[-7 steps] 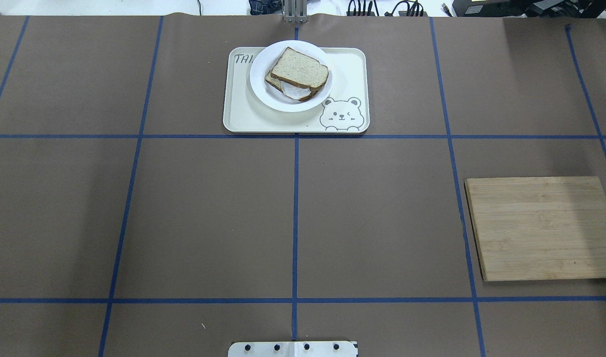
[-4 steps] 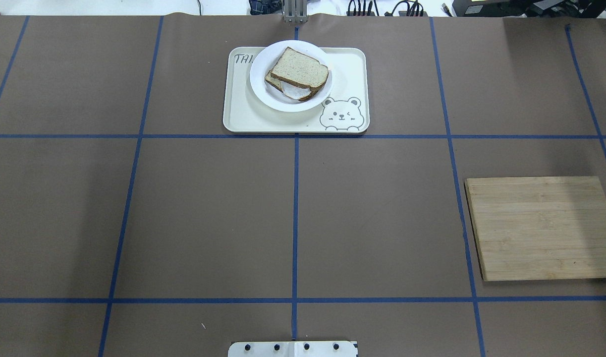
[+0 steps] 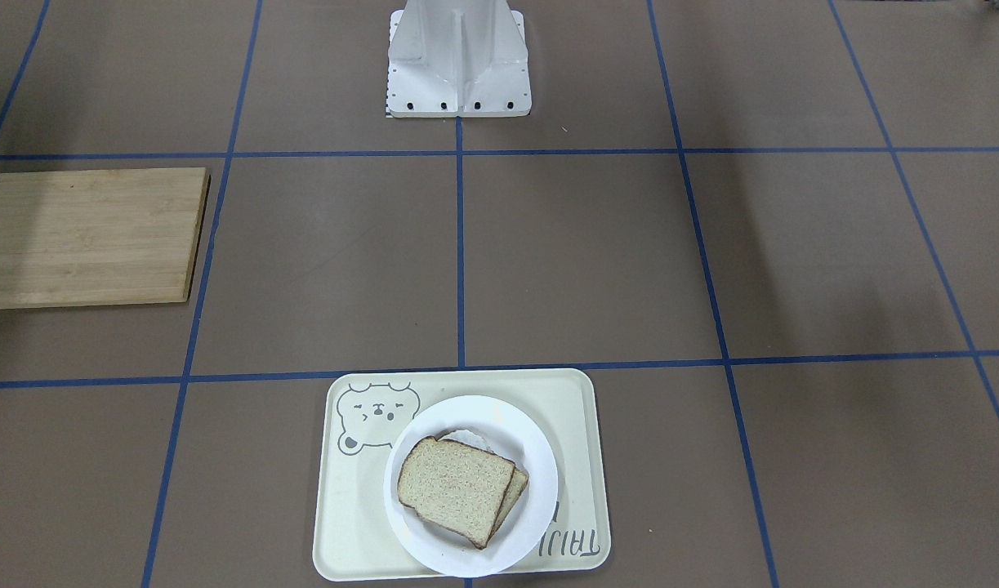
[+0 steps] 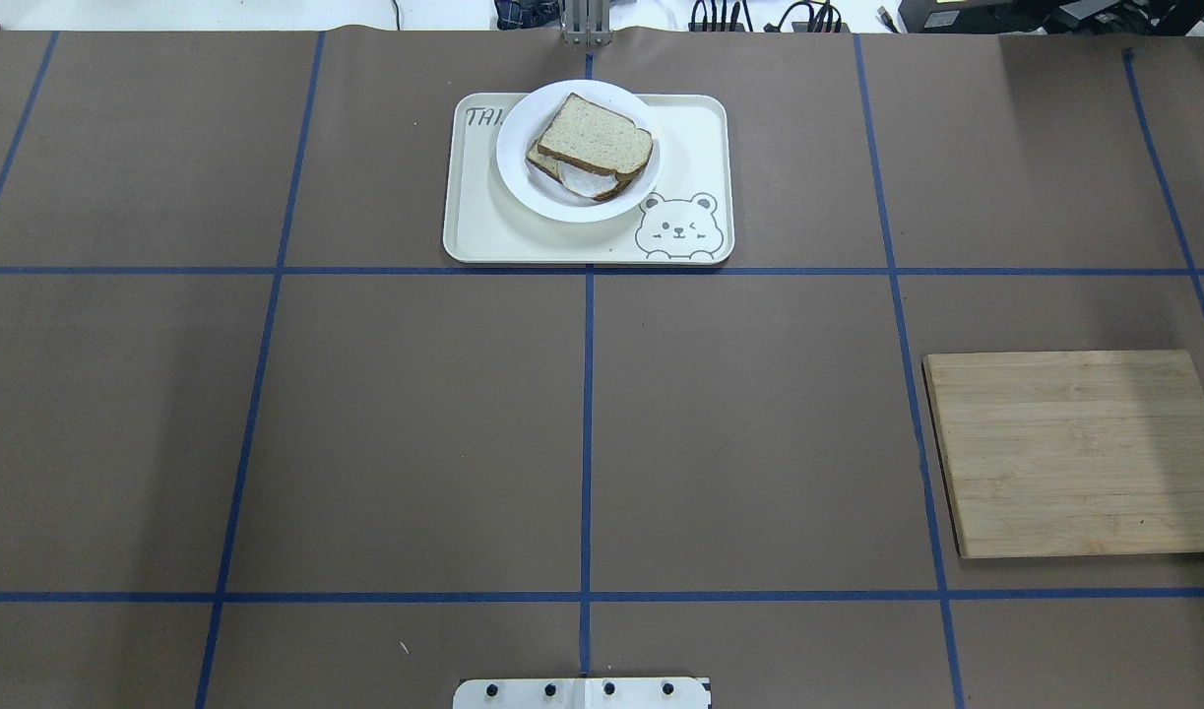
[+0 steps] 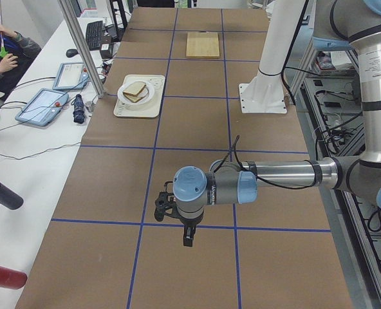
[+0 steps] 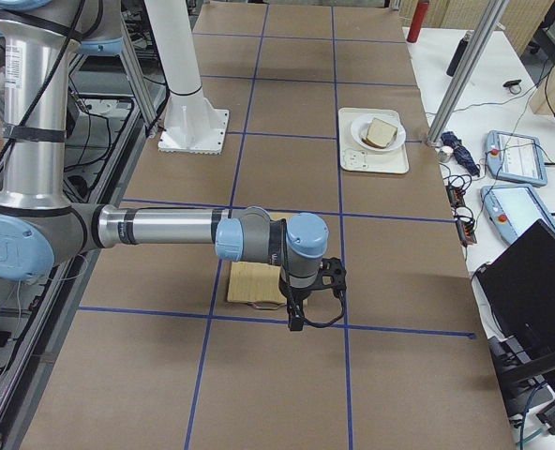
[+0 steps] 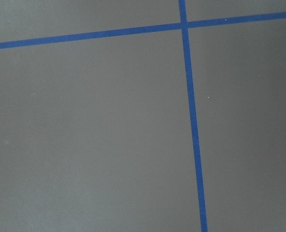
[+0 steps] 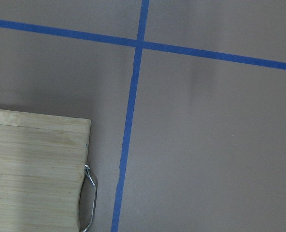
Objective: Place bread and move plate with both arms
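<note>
The bare bread slice (image 4: 595, 135) lies on top of a second slice with egg white (image 4: 587, 184) on the white plate (image 4: 511, 148). The plate sits on the cream bear tray (image 4: 690, 128) at the table's far middle. The front-facing view shows the bread (image 3: 454, 487), plate (image 3: 540, 490) and tray (image 3: 573, 408) too. My left gripper (image 5: 186, 239) hangs over bare table far from the plate, seen only in the exterior left view; I cannot tell if it is open. My right gripper (image 6: 294, 323) hangs by the cutting board's end, seen only in the exterior right view; I cannot tell its state.
A wooden cutting board (image 4: 1074, 453) with a metal handle (image 8: 91, 200) lies at the right side of the table. The white stand (image 3: 457, 57) rises at the robot's edge. Blue tape lines grid the brown table. An operator's tablets (image 5: 46, 103) lie on a side bench.
</note>
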Robot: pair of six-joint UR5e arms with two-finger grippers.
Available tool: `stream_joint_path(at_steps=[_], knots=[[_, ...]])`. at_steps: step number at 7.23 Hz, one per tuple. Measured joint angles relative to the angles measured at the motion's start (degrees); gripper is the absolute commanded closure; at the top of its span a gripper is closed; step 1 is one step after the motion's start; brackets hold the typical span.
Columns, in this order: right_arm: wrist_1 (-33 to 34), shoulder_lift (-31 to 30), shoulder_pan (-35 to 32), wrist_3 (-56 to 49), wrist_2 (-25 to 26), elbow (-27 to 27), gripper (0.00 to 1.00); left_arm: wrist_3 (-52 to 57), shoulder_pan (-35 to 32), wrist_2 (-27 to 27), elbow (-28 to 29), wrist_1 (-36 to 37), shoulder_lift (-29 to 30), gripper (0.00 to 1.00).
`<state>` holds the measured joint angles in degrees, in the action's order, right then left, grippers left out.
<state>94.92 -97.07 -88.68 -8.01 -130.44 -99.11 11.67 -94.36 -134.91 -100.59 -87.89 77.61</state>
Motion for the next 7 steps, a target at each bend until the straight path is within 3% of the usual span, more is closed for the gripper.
stream_joint_path(at_steps=[7], knots=[[-0.12,0.15,0.00,-0.33,0.09,0.44,0.00,-0.25,-0.04,0.00,-0.92,0.00,-0.15,0.01]])
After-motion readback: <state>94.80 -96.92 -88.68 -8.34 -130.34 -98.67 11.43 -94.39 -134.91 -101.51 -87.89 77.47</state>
